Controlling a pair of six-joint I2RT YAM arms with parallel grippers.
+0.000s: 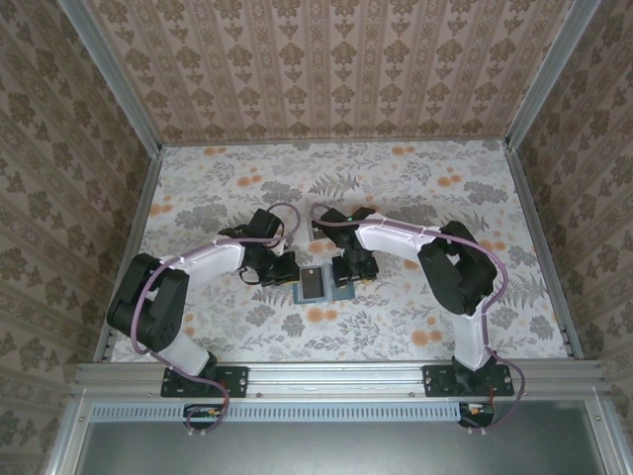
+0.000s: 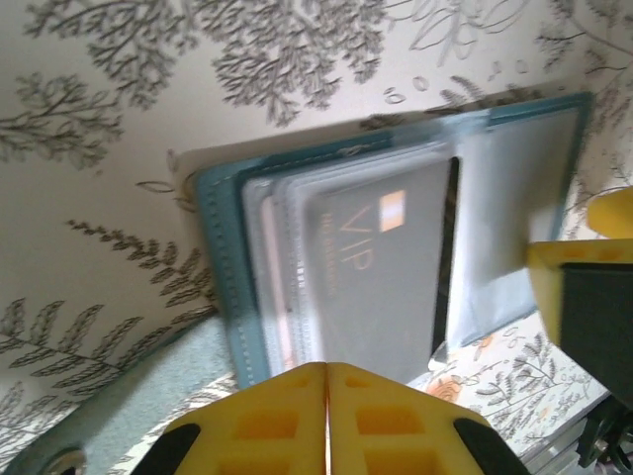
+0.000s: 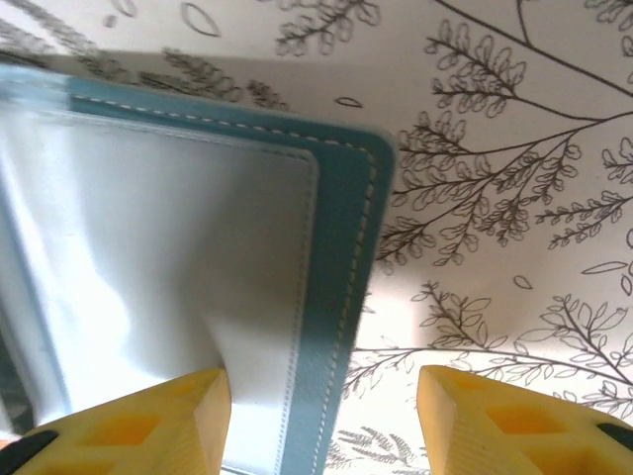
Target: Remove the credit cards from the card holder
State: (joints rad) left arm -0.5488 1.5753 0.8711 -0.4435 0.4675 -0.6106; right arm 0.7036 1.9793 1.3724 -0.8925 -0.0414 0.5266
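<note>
Card holder (image 1: pixel 326 288) lies open on the floral surface (image 1: pixel 415 198), between the two arms. Left fingers (image 2: pixel 262 421) are closed together, their tips at the near edge of a dark credit card (image 2: pixel 386 262) marked VIP in the holder's left panel; whether they touch it I cannot tell. Right fingers (image 3: pixel 148 426) stand apart, one on the right panel's pale inside, the other over bare surface beyond its teal edge.

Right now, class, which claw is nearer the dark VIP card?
Left. The left claw is shut at the near edge of the card; the right claw, open, straddles the outer edge of the wallet, a panel away.
</note>
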